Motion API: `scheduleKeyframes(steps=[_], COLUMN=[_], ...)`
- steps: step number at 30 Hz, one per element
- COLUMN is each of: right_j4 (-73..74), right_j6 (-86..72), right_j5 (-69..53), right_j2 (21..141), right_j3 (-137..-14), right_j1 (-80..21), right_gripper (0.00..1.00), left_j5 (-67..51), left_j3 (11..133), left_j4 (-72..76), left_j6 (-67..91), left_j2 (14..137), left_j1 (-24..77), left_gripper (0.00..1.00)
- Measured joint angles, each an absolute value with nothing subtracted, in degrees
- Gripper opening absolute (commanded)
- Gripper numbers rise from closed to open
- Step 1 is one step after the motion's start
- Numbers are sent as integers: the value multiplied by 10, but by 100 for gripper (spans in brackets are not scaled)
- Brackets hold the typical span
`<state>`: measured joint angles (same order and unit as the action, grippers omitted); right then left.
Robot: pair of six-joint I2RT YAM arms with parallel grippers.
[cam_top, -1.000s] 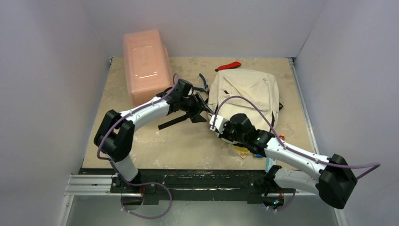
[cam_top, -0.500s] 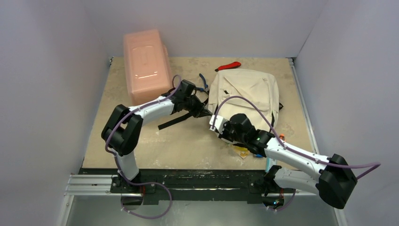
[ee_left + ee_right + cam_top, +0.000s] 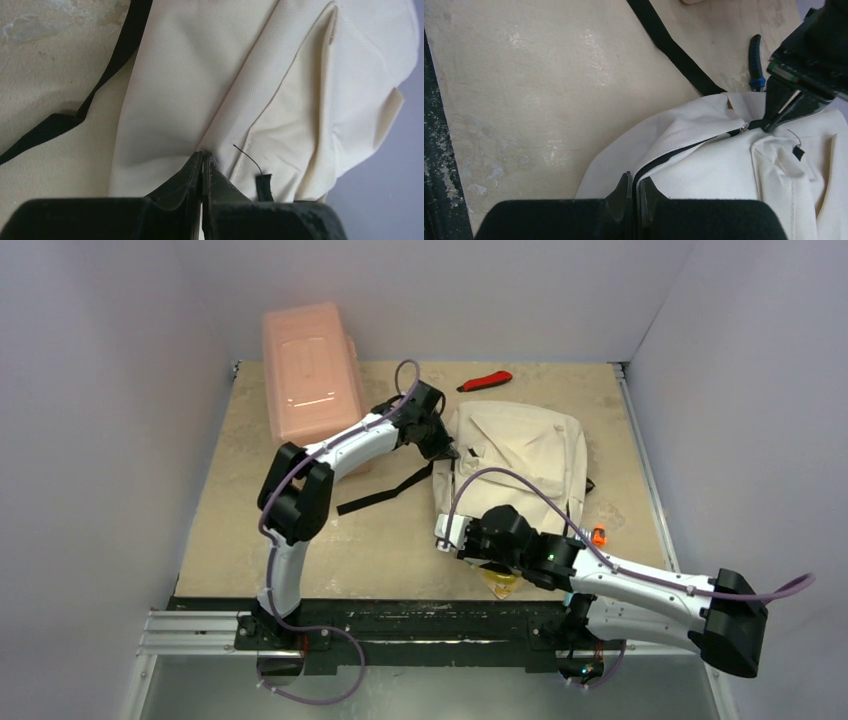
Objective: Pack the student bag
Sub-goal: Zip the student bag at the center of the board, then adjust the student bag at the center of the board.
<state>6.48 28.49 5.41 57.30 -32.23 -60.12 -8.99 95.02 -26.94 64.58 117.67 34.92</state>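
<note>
The student bag [image 3: 520, 450], cream fabric with a black zipper line, lies at the back right of the table. My left gripper [image 3: 451, 451] is at its upper left corner, and in the right wrist view its fingers [image 3: 780, 111] are shut on the zipper pull [image 3: 747, 125]. In the left wrist view the left gripper [image 3: 202, 159] presses shut against the bag's fabric [image 3: 200, 75]. My right gripper [image 3: 445, 527] is at the bag's near left edge. Its jaws [image 3: 635, 183] are shut on the fabric edge right at the zipper line [image 3: 684, 150].
A pink plastic box [image 3: 310, 365] stands at the back left. A red-handled tool [image 3: 486, 380] lies behind the bag, and a blue-handled tool [image 3: 755, 60] lies by its corner. A black strap [image 3: 385, 490] trails left. A yellow item [image 3: 500, 582] and an orange one [image 3: 598, 535] lie near the right arm.
My left gripper has shut and swung to the back right, onto the bag's upper left corner. The right gripper has drawn the bag's edge nearer. The bag now lies stretched between them.
</note>
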Motion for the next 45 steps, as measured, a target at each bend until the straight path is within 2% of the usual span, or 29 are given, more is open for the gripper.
scheduleKeyframes(steps=[1, 4, 5, 6, 8, 9, 10, 13, 14, 18, 23, 24, 26, 28, 31, 33, 35, 37, 42, 45], right_j4=[65, 63, 60, 58, 56, 55, 55, 66, 73, 111, 145, 149, 161, 182, 209, 229, 230, 216, 191, 121], right_j6=[283, 268, 257, 247, 227, 216, 203, 150, 127, 15, -102, -118, -142, -165, -189, -192, -182, -170, -168, -181], right_j5=[54, 68, 71, 69, 64, 58, 48, 29, 27, 53, 44, 34, 22, 13, 6, 12, 18, 21, 20, 31], right_j2=[564, 551, 550, 547, 540, 534, 526, 512, 513, 538, 598, 605, 616, 641, 696, 736, 766, 797, 855, 837], right_j3=[-320, -313, -311, -309, -307, -307, -308, -326, -342, -426, -527, -532, -532, -539, -569, -606, -635, -656, -629, -558], right_j1=[-601, -601, -601, -603, -601, -591, -572, -478, -447, -359, -258, -247, -242, -240, -234, -231, -229, -228, -237, -256], right_gripper=[0, 43, 59, 68, 76, 80, 85, 98, 99, 98, 94, 91, 74, 62, 59, 53, 35, 24, 13, 16], left_j5=[-87, -85, -85, -81, -74, -67, -63, -54, -54, -81, -173, -192, -208, -213, -215, -214, -211, -209, -208, -213], left_j3=[964, 974, 974, 974, 974, 974, 974, 974, 974, 974, 974, 974, 974, 974, 974, 974, 974, 971, 923, 886], left_j4=[-278, -284, -284, -279, -274, -271, -274, -286, -289, -285, -246, -240, -235, -243, -255, -264, -272, -274, -261, -251], left_j6=[638, 614, 606, 597, 576, 566, 554, 520, 506, 459, 436, 432, 423, 419, 412, 407, 404, 400, 404, 415], left_j2=[1192, 1209, 1210, 1209, 1208, 1207, 1205, 1189, 1178, 1120, 1066, 1062, 1062, 1063, 1063, 1063, 1067, 1073, 1082, 1093], left_j1=[351, 354, 354, 354, 352, 351, 349, 342, 340, 338, 342, 344, 352, 362, 372, 373, 371, 368, 368, 370], left_gripper=[0, 0, 4, 19, 46, 54, 59, 64, 65, 65, 65, 65, 63, 60, 60, 53, 42, 41, 35, 31])
